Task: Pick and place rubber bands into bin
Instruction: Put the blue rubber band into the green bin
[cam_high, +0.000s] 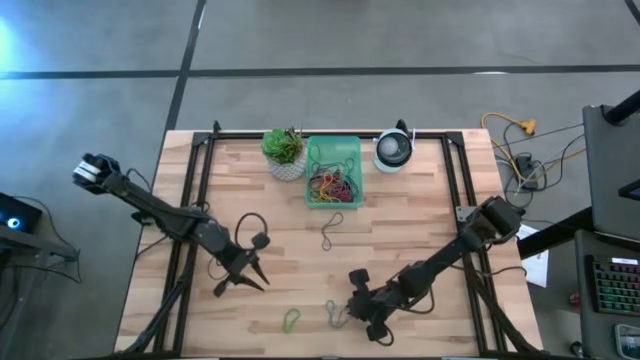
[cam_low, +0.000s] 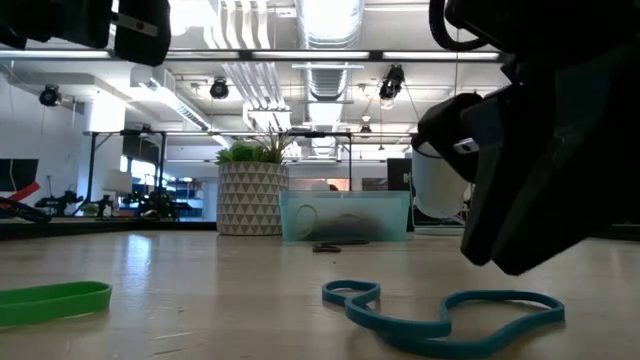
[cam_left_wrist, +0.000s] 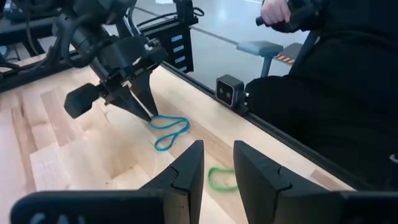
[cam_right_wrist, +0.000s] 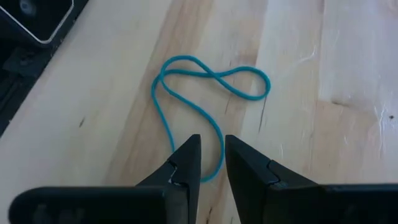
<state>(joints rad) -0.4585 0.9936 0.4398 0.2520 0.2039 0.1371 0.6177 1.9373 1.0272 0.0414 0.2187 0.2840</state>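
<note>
at the table's six o'clock edge, the right gripper (cam_right_wrist: 212, 163), jaws slightly parted, straddles a teal rubber band (cam_right_wrist: 205, 93); closing comes next.

We see the bin (cam_high: 333, 150), a translucent mint-green tray with low walls, at the far middle of the tabletop, holding a tangled heap of red, yellow and dark bands (cam_high: 333, 183). A dark band (cam_high: 331, 230) lies loose just in front of it. Near the front edge a bright green band (cam_high: 291, 320) lies flat, and beside it a teal band (cam_right_wrist: 205, 93) lies twisted into a figure-eight.
</note>
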